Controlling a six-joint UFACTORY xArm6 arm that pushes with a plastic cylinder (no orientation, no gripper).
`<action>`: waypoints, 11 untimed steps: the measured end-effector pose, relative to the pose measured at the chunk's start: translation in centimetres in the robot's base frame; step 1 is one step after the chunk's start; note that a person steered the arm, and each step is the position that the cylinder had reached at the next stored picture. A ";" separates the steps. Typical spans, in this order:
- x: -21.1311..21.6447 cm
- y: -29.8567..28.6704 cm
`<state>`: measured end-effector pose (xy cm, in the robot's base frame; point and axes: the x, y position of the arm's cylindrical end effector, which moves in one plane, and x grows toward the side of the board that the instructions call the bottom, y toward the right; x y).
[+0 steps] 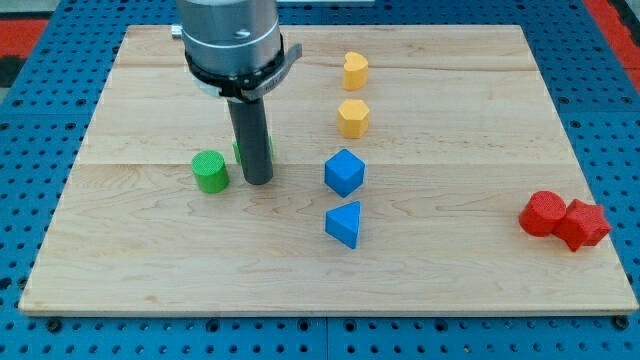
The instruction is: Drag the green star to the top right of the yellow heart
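Note:
The green star (pixel 268 149) is mostly hidden behind my rod; only thin green edges show on either side of it. My tip (pixel 258 181) rests on the board just in front of the star, touching or almost touching it. The yellow heart (pixel 355 70) stands near the view's top, right of centre, well up and to the right of my tip. A green cylinder (pixel 210 171) stands just left of my tip.
A yellow hexagon (pixel 354 118) sits below the heart. A blue cube (pixel 344 172) and a blue triangle (pixel 344 223) stand right of my tip. Two red blocks (pixel 565 219) touch each other near the wooden board's (pixel 480 280) right edge.

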<state>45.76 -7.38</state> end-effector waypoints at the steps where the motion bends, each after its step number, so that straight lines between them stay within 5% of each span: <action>1: -1.3 -0.1; 8: -10.8 -4.5; 10: -15.8 -1.9; 11: -14.6 -5.9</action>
<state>31.17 -13.24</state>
